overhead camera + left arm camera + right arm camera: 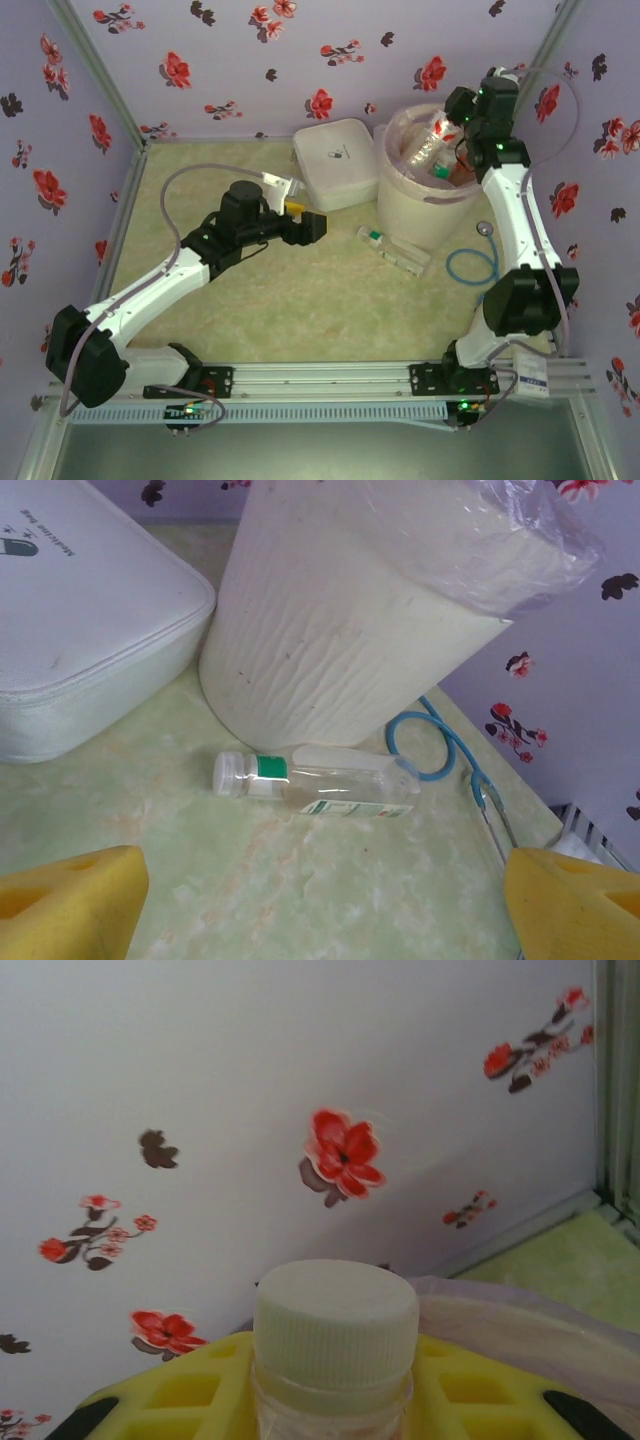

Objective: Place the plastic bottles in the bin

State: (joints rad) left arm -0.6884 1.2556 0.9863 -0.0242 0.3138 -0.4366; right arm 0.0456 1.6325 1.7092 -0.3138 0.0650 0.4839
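The left gripper (305, 226) is spread wide and empty, well above the green counter (280, 300). It faces a clear bottle (318, 785) lying on its side just beside the bin (420, 215). The right gripper (335, 1400) pinches a white-capped bottle (335, 1315) above the bin's far rim. Other bottles (432, 150) lie inside the bin. Floral walls (250, 60) surround the counter.

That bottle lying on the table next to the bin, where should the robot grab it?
Probably around the middle of the bottle, from above, fingers across its width. It lies flat on its side, and the bin stands close behind, so a side approach looks cramped.
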